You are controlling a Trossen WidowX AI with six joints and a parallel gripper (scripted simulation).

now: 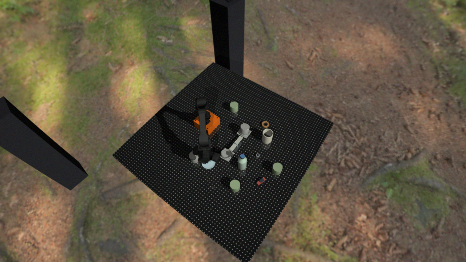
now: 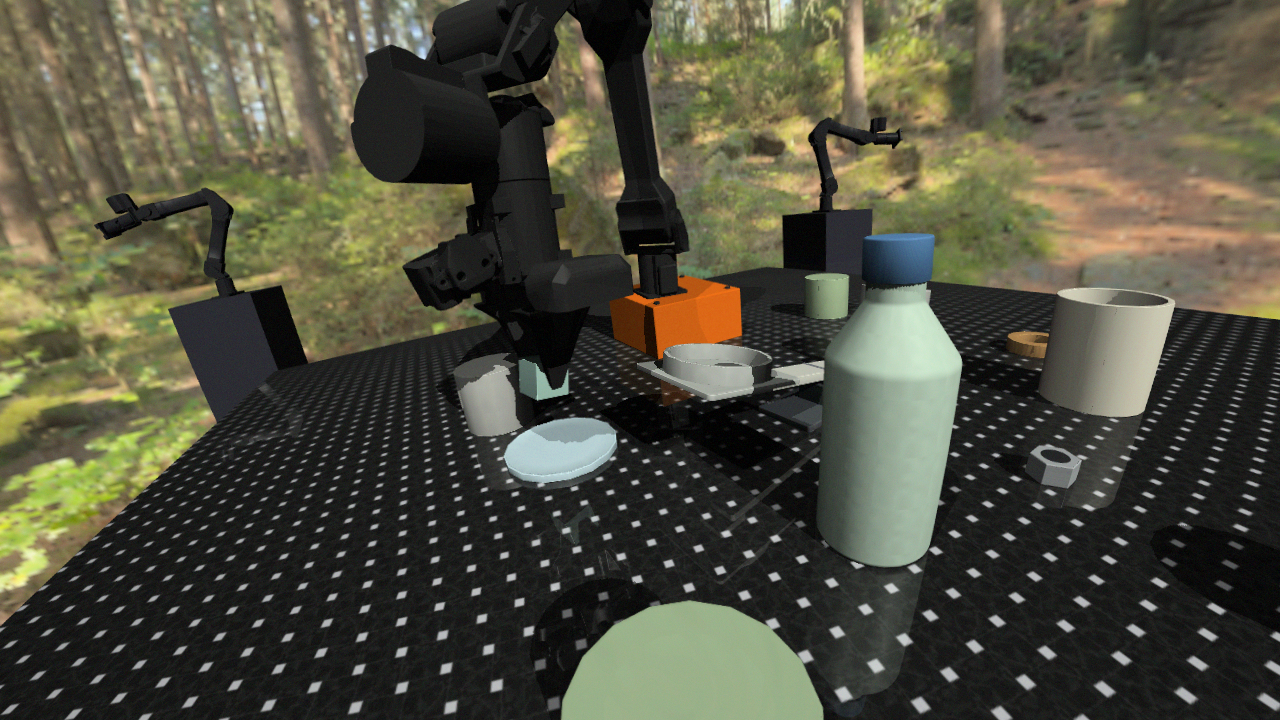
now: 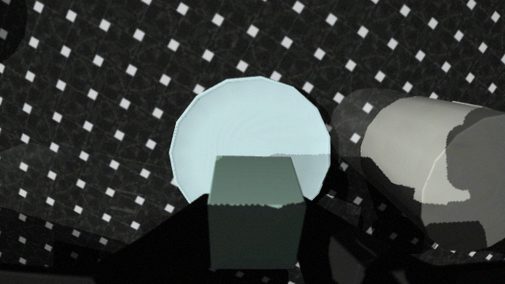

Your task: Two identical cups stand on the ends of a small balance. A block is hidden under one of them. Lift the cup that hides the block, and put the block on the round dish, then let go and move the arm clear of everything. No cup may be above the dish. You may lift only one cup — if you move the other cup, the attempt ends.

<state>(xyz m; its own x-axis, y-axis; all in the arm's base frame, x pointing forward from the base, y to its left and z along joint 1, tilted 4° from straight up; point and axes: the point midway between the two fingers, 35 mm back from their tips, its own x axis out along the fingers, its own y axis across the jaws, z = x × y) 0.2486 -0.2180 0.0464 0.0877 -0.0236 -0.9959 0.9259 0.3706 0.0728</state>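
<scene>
My gripper (image 1: 205, 159) (image 2: 544, 377) (image 3: 252, 204) points down and is shut on the pale green block (image 2: 539, 383) (image 3: 256, 237), holding it a little above the table. In the wrist view the block overlaps one edge of the round light-blue dish (image 1: 208, 165) (image 2: 556, 458) (image 3: 245, 118). One grey cup (image 1: 193, 157) (image 2: 487, 400) (image 3: 402, 138) stands on the table beside the dish, close to my gripper; I cannot tell whether they touch. The other cup (image 1: 244, 128) stands on the far end of the balance (image 1: 239, 140) (image 2: 707, 392). The near end's ring holder (image 1: 222, 155) (image 2: 716, 368) has no cup.
A green bottle (image 1: 242, 162) (image 2: 886, 438) with a blue cap stands beside the balance. Farther off are an open beige container (image 1: 267, 138) (image 2: 1105, 353), a wooden ring (image 1: 262, 123), a nut (image 2: 1053, 467), a red toy car (image 1: 259, 182) and three green cylinders.
</scene>
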